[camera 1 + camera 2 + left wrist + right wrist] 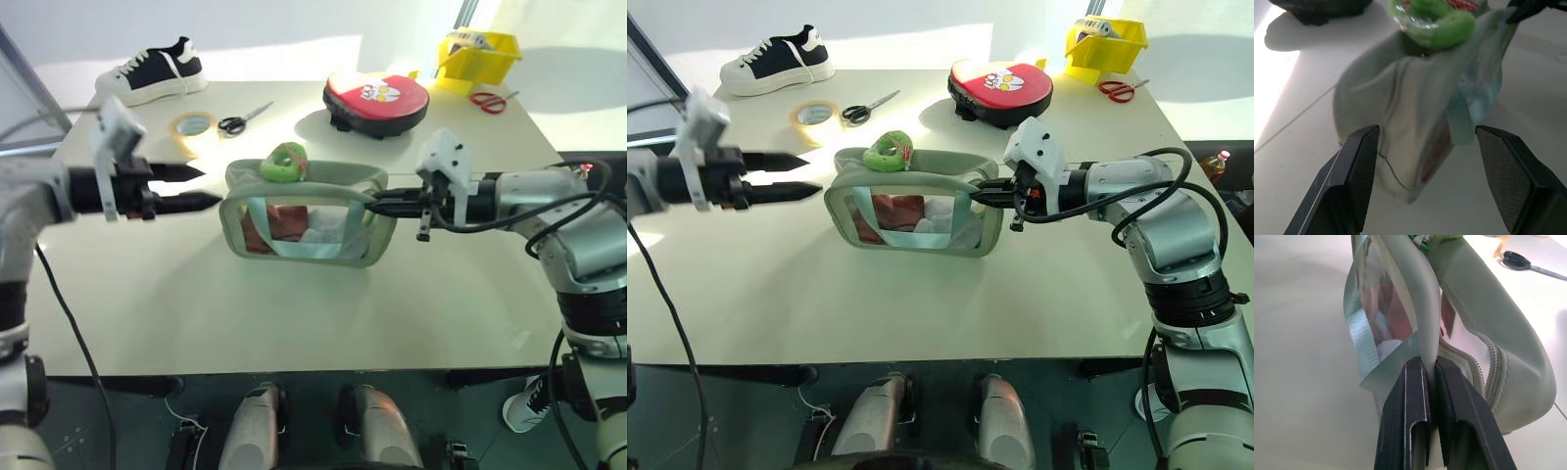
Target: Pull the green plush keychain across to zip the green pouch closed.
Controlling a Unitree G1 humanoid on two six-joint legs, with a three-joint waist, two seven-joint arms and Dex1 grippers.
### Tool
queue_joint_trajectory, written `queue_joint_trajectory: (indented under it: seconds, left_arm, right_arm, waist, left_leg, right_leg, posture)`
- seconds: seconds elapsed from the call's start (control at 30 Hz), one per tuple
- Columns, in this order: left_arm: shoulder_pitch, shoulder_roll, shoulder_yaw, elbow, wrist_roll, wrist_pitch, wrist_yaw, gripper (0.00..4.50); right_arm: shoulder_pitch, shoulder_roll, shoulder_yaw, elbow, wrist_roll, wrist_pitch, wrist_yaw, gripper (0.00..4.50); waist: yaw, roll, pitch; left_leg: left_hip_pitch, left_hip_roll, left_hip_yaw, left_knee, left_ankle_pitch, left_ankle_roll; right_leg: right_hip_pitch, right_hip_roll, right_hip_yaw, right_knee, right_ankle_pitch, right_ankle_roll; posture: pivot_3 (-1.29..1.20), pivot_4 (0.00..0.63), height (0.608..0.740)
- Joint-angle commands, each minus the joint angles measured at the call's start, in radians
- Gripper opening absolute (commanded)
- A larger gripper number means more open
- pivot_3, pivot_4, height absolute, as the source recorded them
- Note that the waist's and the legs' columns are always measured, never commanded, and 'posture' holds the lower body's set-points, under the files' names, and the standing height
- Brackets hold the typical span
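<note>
The right wrist view shows the right end effector (1431, 382) pinching the pouch (306, 220) rim, while the left end effector (201, 187) gapes wide beside it.

Green pouch (306, 220): matt leatherette, clear glossy plastic window. Green plush keychain (284, 162): fuzzy cloth.

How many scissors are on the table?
2: black-handled scissors lie beside the tape roll near the far left, and red-handled scissors lie by the yellow bin at the far right.

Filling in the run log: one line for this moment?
left hand open beside green pouch | right hand shut on pouch edge | green plush keychain unheld
</note>
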Motion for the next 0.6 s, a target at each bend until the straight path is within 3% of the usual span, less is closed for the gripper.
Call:
queue_joint_trajectory:
  seconds: [0.03, 0.1, 0.23, 0.27, 0.5, 0.6]
  left_arm:
    - [-0.001, -0.048, -0.032, -0.050, 0.054, -0.061, 0.077, 3.09]
    - [-0.009, -0.075, -0.050, -0.035, 0.082, -0.090, 0.106, 2.41]
    - [-0.029, -0.108, -0.056, -0.009, 0.103, -0.114, 0.133, 0.33]
    - [-0.031, -0.110, -0.058, -0.006, 0.108, -0.117, 0.133, 0.03]
    - [-0.027, -0.106, -0.045, -0.020, 0.094, -0.092, 0.132, 0.03]
    - [-0.029, -0.104, -0.048, -0.018, 0.101, -0.102, 0.131, 0.00]
  right_arm:
    - [-0.034, 0.011, -0.010, 0.001, -0.004, -0.008, -0.009, 0.00]
    - [-0.038, 0.014, -0.008, 0.007, -0.010, -0.009, -0.010, 0.00]
    - [-0.046, 0.023, -0.007, 0.007, -0.013, -0.002, -0.012, 0.00]
    - [-0.048, 0.025, -0.007, 0.007, -0.014, -0.002, -0.013, 0.00]
    - [-0.060, 0.039, -0.014, 0.016, -0.013, 0.012, -0.026, 0.00]
    - [-0.073, 0.029, -0.019, 0.023, 0.006, 0.024, 0.009, 1.05]
  waist:
    - [0.001, 0.000, 0.000]
    - [0.000, 0.000, 0.000]
    - [-0.001, 0.000, 0.000]
    - [-0.002, 0.000, 0.000]
    - [-0.001, 0.000, 0.000]
    - [-0.001, 0.000, 0.000]
  left_leg:
    - [0.000, 0.000, 0.000, 0.000, 0.000, -0.001]
    - [0.000, 0.000, 0.000, 0.000, 0.000, 0.000]
    - [0.000, 0.000, 0.000, 0.000, 0.001, 0.002]
    - [0.000, 0.000, 0.001, 0.000, 0.001, 0.002]
    - [0.000, 0.000, 0.001, 0.000, 0.001, 0.002]
    - [0.000, 0.000, 0.001, 0.000, 0.001, 0.002]
  right_leg:
    - [0.000, 0.000, 0.000, 0.000, 0.000, 0.000]
    - [0.000, 0.000, 0.000, 0.000, 0.000, 0.000]
    - [0.000, 0.001, 0.000, 0.001, 0.004, 0.000]
    - [0.000, 0.001, 0.000, 0.001, 0.004, 0.000]
    - [0.000, 0.002, 0.000, 0.001, 0.004, 0.001]
    - [-0.001, 0.002, 0.000, 0.001, 0.004, 0.000]
  posture:
    - [0.00, 0.150, 0.740]
    - [0.00, 0.150, 0.740]
    - [0.00, 0.150, 0.740]
    - [0.00, 0.150, 0.740]
    - [0.00, 0.150, 0.740]
    - [0.00, 0.150, 0.740]
